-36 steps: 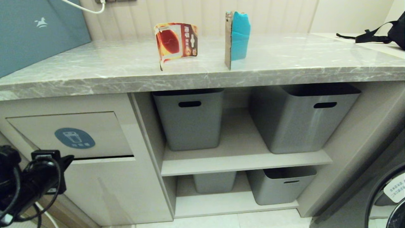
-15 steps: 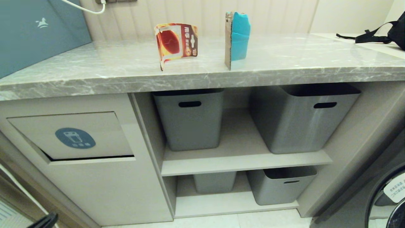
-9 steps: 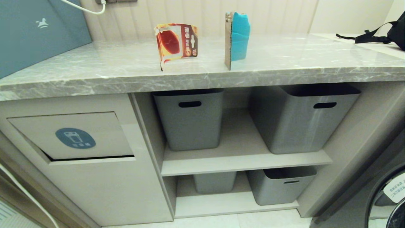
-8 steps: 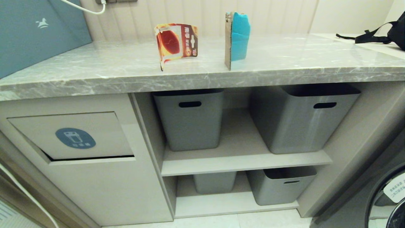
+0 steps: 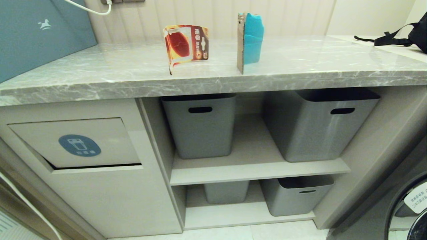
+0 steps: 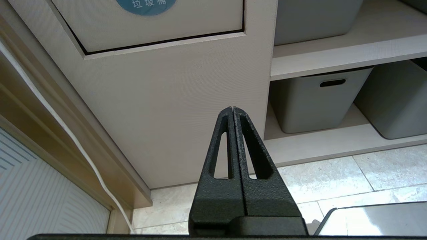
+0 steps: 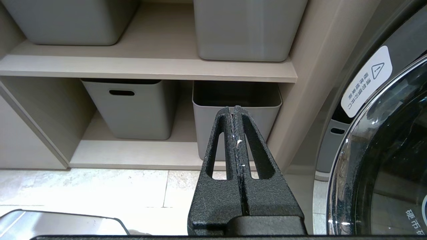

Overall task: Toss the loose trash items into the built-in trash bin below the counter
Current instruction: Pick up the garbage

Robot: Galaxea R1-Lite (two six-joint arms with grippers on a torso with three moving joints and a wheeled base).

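counter point(image 5: 100, 71): 1 blister card point(image 5: 185, 45) | 1 cardboard piece point(image 5: 249, 40) | 4 grey bins point(image 5: 201, 125)

Grey marble counter point(image 5: 300, 63), bent red-orange blister card point(image 5: 185, 43) and folded teal-and-brown cardboard piece point(image 5: 249, 40) standing upright on it

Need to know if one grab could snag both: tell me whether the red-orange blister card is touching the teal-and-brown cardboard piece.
Apart. The head view shows bare counter between the blister card and the cardboard piece.
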